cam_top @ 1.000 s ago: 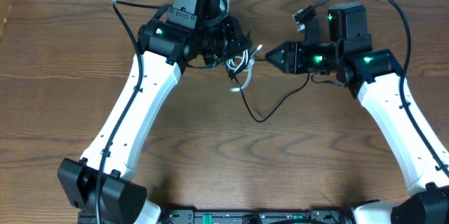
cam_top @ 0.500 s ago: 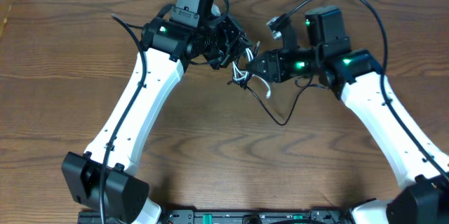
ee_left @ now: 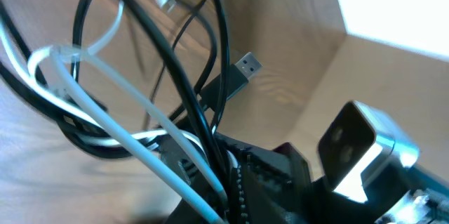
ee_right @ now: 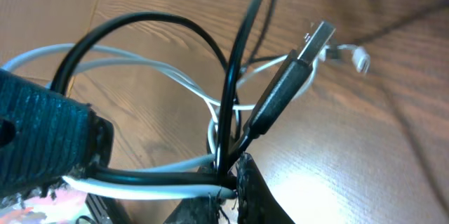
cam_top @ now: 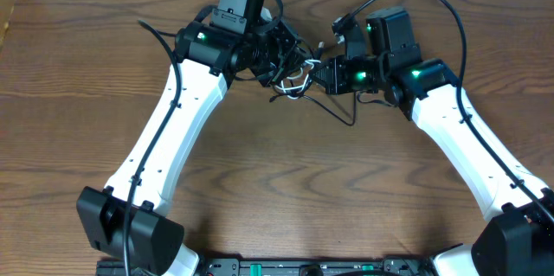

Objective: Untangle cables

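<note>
The cables [cam_top: 294, 81], one black and one white, hang as a tangled bundle between my two grippers at the back middle of the table. My left gripper [cam_top: 279, 58] is shut on the bundle from the left. In the left wrist view the cords [ee_left: 175, 133] run into its jaws [ee_left: 224, 192], and a black USB plug [ee_left: 245, 64] sticks out beyond. My right gripper [cam_top: 317, 74] is shut on the same bundle from the right. In the right wrist view black and white strands [ee_right: 161, 175] are pinched at its fingertips [ee_right: 230, 182], with the USB plug [ee_right: 314, 41] and a small white plug [ee_right: 360, 60] above.
A loop of the black cord [cam_top: 346, 120] trails down onto the wooden table [cam_top: 277, 198] below the right gripper. The two arms nearly touch at the bundle. A thicker black arm wire [cam_top: 433, 3] arches over the right arm.
My right arm has moved left, close to the left gripper, and now grips the bundle. The trailing black loop has been drawn up and to the right. The left arm has barely moved.
</note>
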`<act>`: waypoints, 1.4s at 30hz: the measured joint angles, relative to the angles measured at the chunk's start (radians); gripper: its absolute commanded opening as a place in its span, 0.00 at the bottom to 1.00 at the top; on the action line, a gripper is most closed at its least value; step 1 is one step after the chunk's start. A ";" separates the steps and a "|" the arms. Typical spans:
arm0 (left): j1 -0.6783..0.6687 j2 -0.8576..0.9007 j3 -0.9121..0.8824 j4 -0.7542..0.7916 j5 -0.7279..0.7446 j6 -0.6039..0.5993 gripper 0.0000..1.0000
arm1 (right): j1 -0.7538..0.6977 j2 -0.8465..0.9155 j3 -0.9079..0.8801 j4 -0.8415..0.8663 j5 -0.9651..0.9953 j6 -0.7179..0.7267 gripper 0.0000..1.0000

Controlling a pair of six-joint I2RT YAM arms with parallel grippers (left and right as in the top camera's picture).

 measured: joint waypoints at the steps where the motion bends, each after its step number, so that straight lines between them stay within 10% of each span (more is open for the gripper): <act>1: -0.002 0.000 0.000 -0.018 -0.014 0.052 0.15 | 0.000 0.000 0.000 -0.010 0.004 0.011 0.01; 9: 0.000 0.000 -0.001 -0.180 -0.238 0.385 0.43 | -0.039 0.002 0.000 -0.192 0.179 0.172 0.01; 20: -0.050 0.000 -0.078 -0.109 -0.190 0.814 0.43 | -0.088 0.002 0.000 -0.251 0.184 0.284 0.01; 42: -0.187 0.019 -0.245 0.205 -0.131 0.982 0.45 | -0.133 0.002 0.000 -0.243 0.054 0.301 0.01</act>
